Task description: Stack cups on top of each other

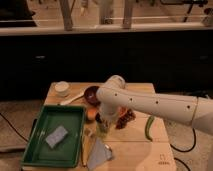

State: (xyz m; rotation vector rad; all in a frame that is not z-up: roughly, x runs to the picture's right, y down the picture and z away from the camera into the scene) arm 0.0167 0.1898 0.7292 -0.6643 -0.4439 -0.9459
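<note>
Pale wood tabletop (pixel 165 150), seen from the front. White arm (pixel 155 105) comes in from the right and bends down at mid-table. The gripper (pixel 103 124) hangs at its end, pointing down, fingers drawn together. A pale yellow-green cup (pixel 102 132) sits directly under it, just right of the tray. I cannot tell whether the fingers clasp the cup or only touch it.

Left side: green tray (pixel 31 145), its right rim just beside the cup. A grey-blue sponge (pixel 56 136) lies flat inside the tray.

Back: a small white bowl (pixel 62 88) stands near the far left edge. A white spoon (pixel 74 98) lies between it and the dark maroon bowl (pixel 91 94).

Crowded around the gripper:
- an orange fruit (pixel 90 115) just to its left
- the orange bowl (pixel 123 113) just to its right, mostly hidden by the arm
- a silvery pouch (pixel 100 152) in front, near the front edge

A green pepper (pixel 148 127) lies further right, apart from the bowl.

Open room: bare wood at the front right, from the pepper to the corner.
</note>
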